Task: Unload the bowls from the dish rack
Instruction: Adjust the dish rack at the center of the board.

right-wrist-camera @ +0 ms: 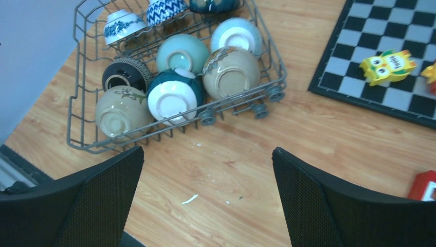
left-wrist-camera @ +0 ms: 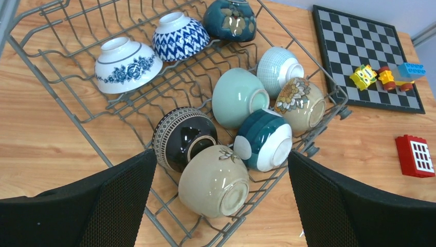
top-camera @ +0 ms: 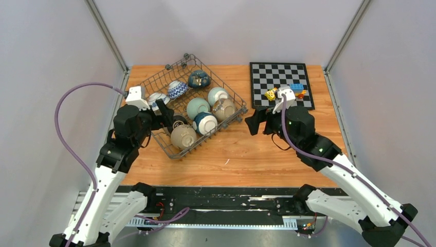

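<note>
A: How far along is the unloading?
B: Not begun, it seems: all nine bowls (top-camera: 183, 136) sit in the dish rack (top-camera: 159, 85), none on the counter (top-camera: 231, 159).
A: And the tools?
B: The left tool (left-wrist-camera: 221, 170) hovers spread wide over the rack's near corner; the right tool (right-wrist-camera: 208, 170), also wide, hangs above the counter beside it.

Grey dish rack (left-wrist-camera: 77, 31), blue-and-white chevron bowl (left-wrist-camera: 181, 36), plain pale green bowl (left-wrist-camera: 236, 98), beige bowl (left-wrist-camera: 213, 180), perhaps floral, black-and-white chessboard (left-wrist-camera: 355, 46).
</note>
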Action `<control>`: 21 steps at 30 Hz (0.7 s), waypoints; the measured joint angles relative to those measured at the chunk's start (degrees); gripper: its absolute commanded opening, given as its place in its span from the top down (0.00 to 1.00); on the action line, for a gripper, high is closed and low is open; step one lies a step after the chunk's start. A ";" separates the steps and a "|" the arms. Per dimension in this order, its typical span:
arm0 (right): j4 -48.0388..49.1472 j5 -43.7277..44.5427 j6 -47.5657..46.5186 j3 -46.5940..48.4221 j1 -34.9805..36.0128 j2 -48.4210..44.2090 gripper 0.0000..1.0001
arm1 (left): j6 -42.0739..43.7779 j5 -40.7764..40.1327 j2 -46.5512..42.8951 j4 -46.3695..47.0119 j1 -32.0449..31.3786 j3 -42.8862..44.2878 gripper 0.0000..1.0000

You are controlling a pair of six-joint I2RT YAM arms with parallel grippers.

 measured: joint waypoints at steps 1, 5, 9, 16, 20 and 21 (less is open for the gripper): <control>0.07 -0.63 0.59 -0.22 -0.09 0.33 0.05 | 0.00 0.15 -0.28 -0.28 0.00 0.00 0.00; 1.18 -4.07 4.37 -1.42 -1.40 2.27 0.14 | -0.37 1.49 -3.52 -1.14 0.00 -0.61 0.00; 3.30 -6.16 7.80 -2.93 -2.23 5.70 0.25 | -2.23 2.54 -8.31 -1.27 0.00 -3.41 0.00; 8.17 -7.65 12.61 -3.28 -2.51 16.96 0.28 | -5.05 3.67 -7.39 -1.40 0.00 -8.37 0.01; 10.80 -8.13 16.15 -3.15 -3.87 23.96 0.29 | -6.25 3.28 -2.32 -0.17 0.00 -8.96 0.02; 11.13 -8.15 17.05 -3.06 -4.39 25.40 0.30 | -6.58 3.10 -0.92 0.31 0.00 -8.96 0.03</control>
